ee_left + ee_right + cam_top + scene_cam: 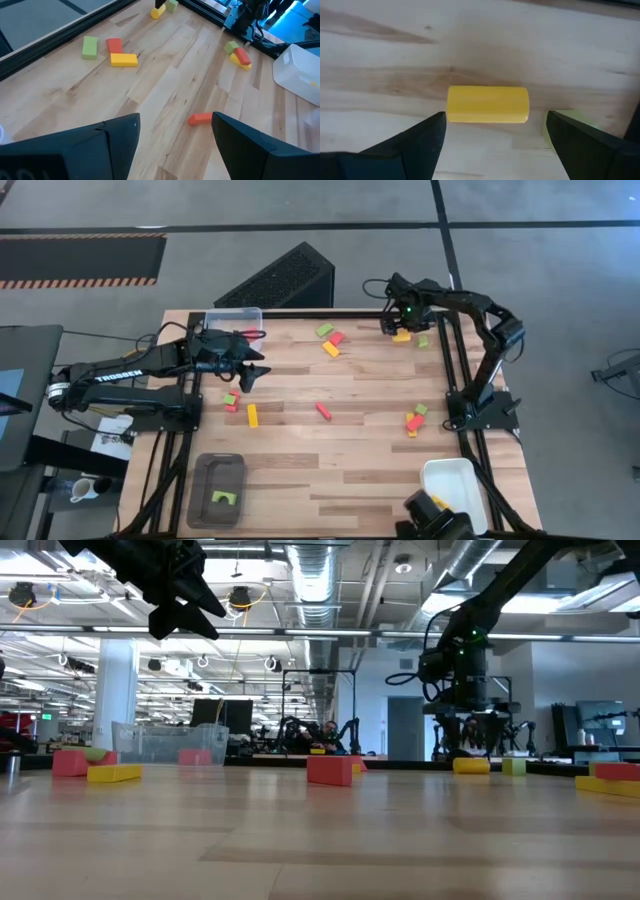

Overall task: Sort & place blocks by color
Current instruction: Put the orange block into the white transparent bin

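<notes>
The blocks lie scattered on the wooden table. A yellow round bar (487, 104) lies on its side near the far right corner, next to a green block (423, 340). My right gripper (494, 126) hangs open just above the yellow bar (471, 766), pointing down, one finger toward each end of it, touching nothing. My left gripper (255, 372) is open and raised above the table's left half, with nothing between its fingers (120, 135). A red bar (201, 118) lies on the wood beyond it.
A clear tray (235, 320) stands at the far left, a dark grey tray (200, 480) holding a green piece (224, 498) at the near left, and a white tray (455, 475) at the near right. Green, red and yellow blocks (331, 340) lie mid-far. More blocks (415, 420) lie at the right.
</notes>
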You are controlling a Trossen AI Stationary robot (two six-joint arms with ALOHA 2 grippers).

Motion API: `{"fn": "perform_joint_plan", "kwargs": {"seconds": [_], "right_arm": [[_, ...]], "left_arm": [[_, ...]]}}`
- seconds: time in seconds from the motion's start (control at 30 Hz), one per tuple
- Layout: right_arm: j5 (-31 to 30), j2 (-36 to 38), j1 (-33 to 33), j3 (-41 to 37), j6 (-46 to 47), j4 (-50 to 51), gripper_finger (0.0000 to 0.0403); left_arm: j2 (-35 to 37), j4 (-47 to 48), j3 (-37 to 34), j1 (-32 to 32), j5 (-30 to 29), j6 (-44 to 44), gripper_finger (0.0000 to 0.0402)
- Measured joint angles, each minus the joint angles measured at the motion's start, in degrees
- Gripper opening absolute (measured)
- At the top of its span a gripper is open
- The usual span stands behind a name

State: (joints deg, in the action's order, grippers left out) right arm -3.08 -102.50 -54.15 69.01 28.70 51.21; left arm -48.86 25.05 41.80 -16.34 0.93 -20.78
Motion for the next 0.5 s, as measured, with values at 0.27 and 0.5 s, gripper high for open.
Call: {"fn": "perform_joint_plan", "kwargs": {"seconds": [0.27,0.5], "right_arm": [[1.91,0.00,0.00,0.00,-0.01,-0.45,0.0367],[2.45,-0.62,0.24,0.04,-0.02,1.34,0.0367]], "left_arm": [[-0.01,0.05,0.00,0.00,0.02,0.00,0.0231],[-0.01,0.05,0.00,0.00,0.02,0.20,0.0231]]}}
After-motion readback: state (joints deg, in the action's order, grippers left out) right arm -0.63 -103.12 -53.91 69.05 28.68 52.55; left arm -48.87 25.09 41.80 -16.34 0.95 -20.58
